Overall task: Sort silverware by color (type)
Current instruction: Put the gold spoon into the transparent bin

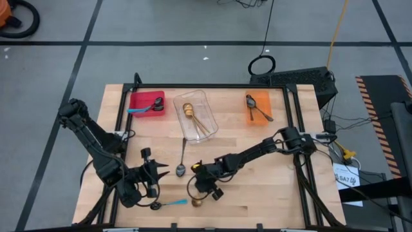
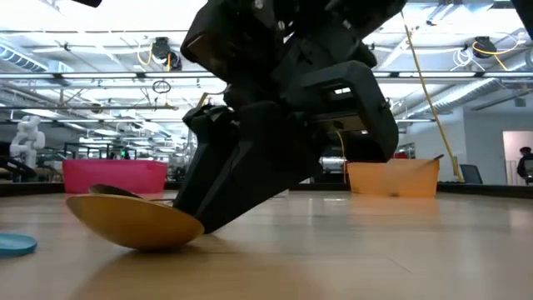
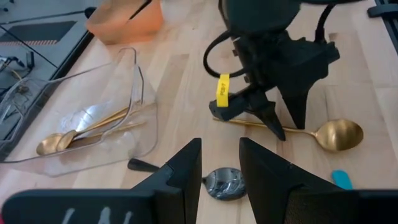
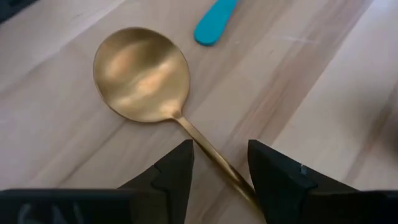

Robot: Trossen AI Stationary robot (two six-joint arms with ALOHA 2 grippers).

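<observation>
Down at the front of the pale, grained wooden desk, right tool set low, its two dark wedge-shaped fingers parted a little and straddling the slim stem of a gold spoon, not visibly pinching it. Round, smooth, satin-bright bowl lying flat on the wood; just past it the rounded tip of a light blue handle. Left tool close by, fingers slightly apart, empty, over the dark bowl of a silvery spoon lying loose on the desk. Three trays along the far edge: a red one with dark-bowled, blue-handled spoons, exact count not clear; a clear glassy one with about three gold spoons; an orange one with two dark metal spoons. Loose on the desk, three: one gold, one silvery, one blue-handled
</observation>
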